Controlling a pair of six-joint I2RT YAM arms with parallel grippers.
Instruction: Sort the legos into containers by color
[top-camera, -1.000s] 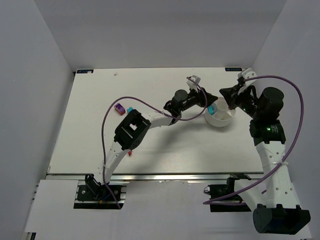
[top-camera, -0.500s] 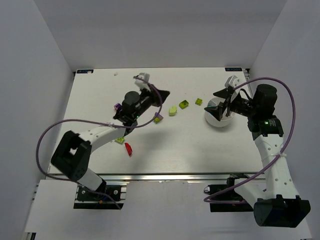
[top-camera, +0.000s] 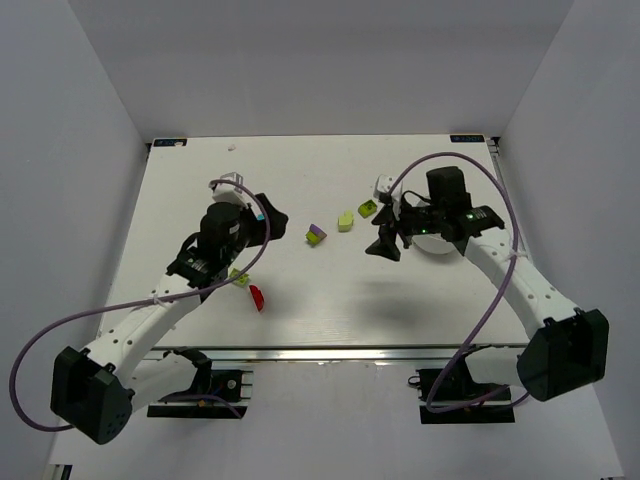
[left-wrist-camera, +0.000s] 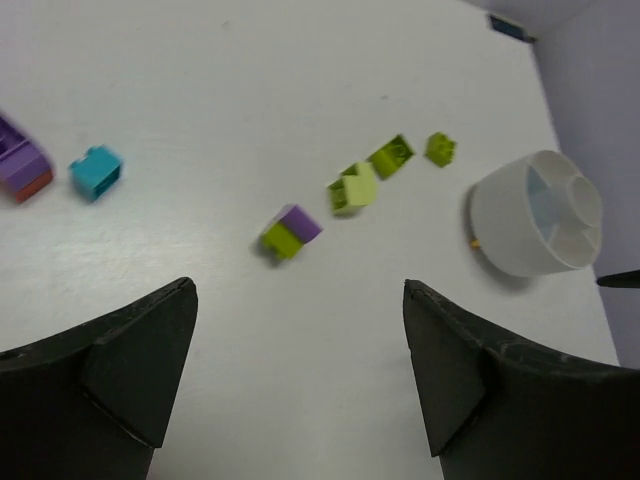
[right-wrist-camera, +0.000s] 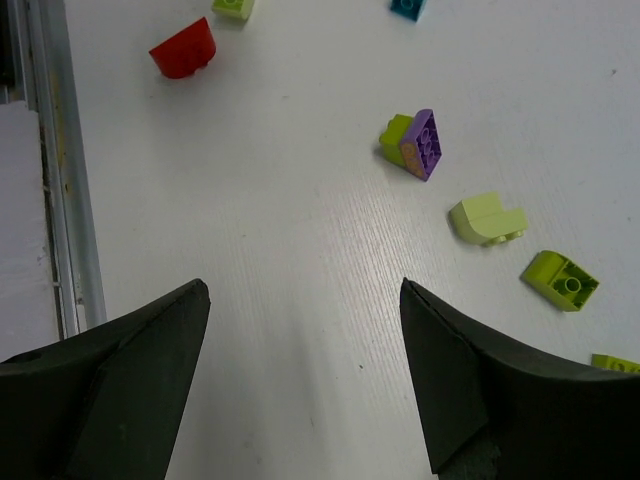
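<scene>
Both spread and empty above the white table (top-camera: 300, 170), the left gripper (top-camera: 266, 216) hangs toward the left edge and the right gripper (top-camera: 384, 248) right of centre. Left wrist: a purple-and-lime plastic brick (left-wrist-camera: 290, 231) lies between a cyan brick (left-wrist-camera: 96, 172) and three lime bricks (left-wrist-camera: 352, 189) strung toward the round white divided bowl (left-wrist-camera: 500, 245). Right wrist: a red curved brick (right-wrist-camera: 183, 50) sits near the front edge.

Left wrist view: purple-and-red brick (left-wrist-camera: 20, 165) clipped by left edge. Cannot tell what tints one wedge of white bowl (left-wrist-camera: 500, 250) bluish.
Top view: white bowl mostly hidden behind right arm (top-camera: 500, 270); lime brick (top-camera: 240, 279) partly under left arm (top-camera: 160, 310).
Right wrist view: cyan brick (right-wrist-camera: 408, 7) clipped by top edge; corner lime piece (right-wrist-camera: 615, 362) clipped at right edge.
</scene>
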